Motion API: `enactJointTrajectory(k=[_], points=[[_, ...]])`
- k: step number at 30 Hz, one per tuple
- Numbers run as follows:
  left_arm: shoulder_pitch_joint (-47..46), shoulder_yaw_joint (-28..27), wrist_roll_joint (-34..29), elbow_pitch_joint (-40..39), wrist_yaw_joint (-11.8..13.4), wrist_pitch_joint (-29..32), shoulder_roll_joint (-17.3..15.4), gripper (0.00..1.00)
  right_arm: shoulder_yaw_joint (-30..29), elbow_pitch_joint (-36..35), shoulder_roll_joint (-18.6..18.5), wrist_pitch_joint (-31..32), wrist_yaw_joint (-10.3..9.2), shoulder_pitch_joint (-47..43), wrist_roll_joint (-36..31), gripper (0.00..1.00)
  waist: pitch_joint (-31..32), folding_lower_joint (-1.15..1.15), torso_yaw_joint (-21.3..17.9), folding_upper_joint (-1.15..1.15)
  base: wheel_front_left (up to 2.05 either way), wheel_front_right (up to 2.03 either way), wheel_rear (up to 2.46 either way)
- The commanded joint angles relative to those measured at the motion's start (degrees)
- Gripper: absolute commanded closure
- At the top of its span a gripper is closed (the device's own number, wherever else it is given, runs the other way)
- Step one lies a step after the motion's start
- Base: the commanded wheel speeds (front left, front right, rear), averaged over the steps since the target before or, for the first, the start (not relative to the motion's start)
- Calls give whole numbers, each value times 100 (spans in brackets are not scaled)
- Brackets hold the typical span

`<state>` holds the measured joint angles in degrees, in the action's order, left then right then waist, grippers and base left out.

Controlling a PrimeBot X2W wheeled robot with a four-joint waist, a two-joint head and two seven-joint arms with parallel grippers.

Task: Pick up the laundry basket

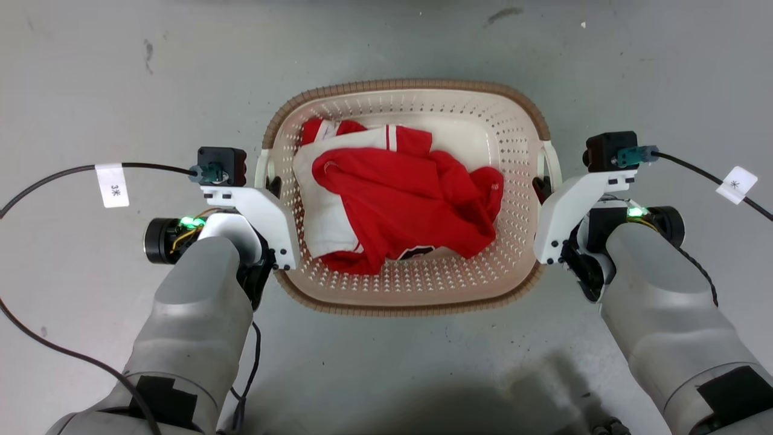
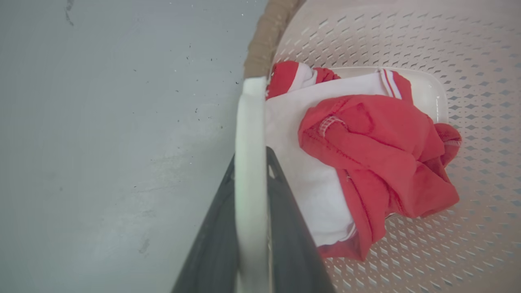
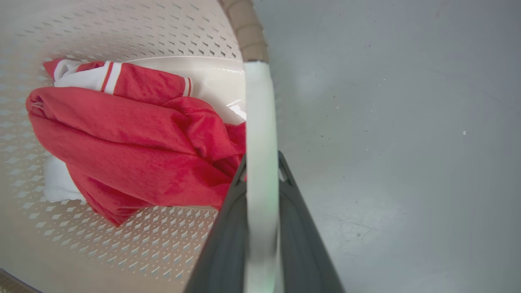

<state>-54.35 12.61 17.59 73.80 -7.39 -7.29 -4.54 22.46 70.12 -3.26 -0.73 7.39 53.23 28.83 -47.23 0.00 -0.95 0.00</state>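
Laundry basket point(image 1: 410, 85) holds crumpled red and white clothes point(image 1: 410, 199).

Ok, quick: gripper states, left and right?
Left gripper: closed on the basket's left handle.
Right gripper: closed on the right handle.

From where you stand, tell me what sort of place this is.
Likely a lab or workshop test area staged for a laundry chore, not a home: a bare, scuffed grey floor, a laundry basket holding red and white clothes, and tagged cables on the robot.
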Motion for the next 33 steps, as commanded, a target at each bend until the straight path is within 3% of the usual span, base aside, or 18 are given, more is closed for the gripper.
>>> enactJointTrajectory(k=[1,17,33], points=[[58,30,75,-10,-7,83,57,100,95,-10,68,85,18,-78,96,100,157,0,-4,0,0,0,0],[379,543,991,-157,-17,1243,183,100,390,147,40,1219,40,-209,727,100,1750,0,37,0,0,0,0],[687,1021,1737,-335,-12,2350,-147,100,564,205,-40,2429,39,-419,1239,100,3042,0,-9,0,0,0,0]])
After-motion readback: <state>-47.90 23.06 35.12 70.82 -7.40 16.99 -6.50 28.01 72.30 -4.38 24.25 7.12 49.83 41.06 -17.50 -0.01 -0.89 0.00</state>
